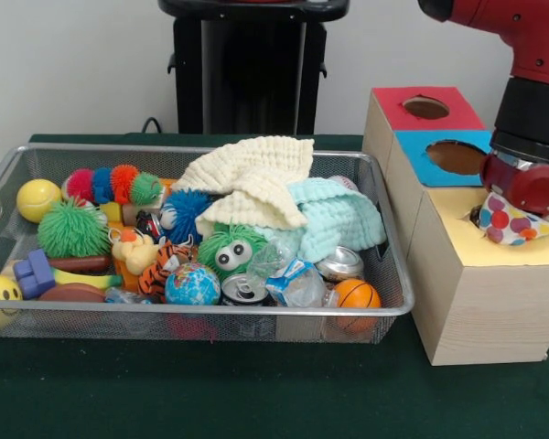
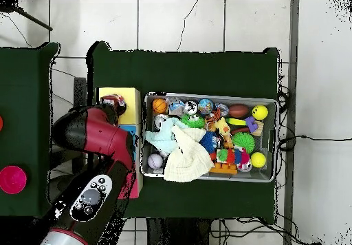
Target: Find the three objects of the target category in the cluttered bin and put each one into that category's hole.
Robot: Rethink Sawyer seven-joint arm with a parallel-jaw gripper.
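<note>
The tool (image 1: 517,212) hung over the yellow box's hole (image 1: 477,216), apparently clenched on a dotted cloth (image 1: 511,222).

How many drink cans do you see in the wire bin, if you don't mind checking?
2: one can against the front rim of the bin beside the globe ball, another can further right behind the orange ball. Others may lie buried under the clutter.

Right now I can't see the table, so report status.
Gripper over yellow box's hole, polka-dot cloth under it. Cream waffle cloth still in bin. Nothing blocking.
</note>
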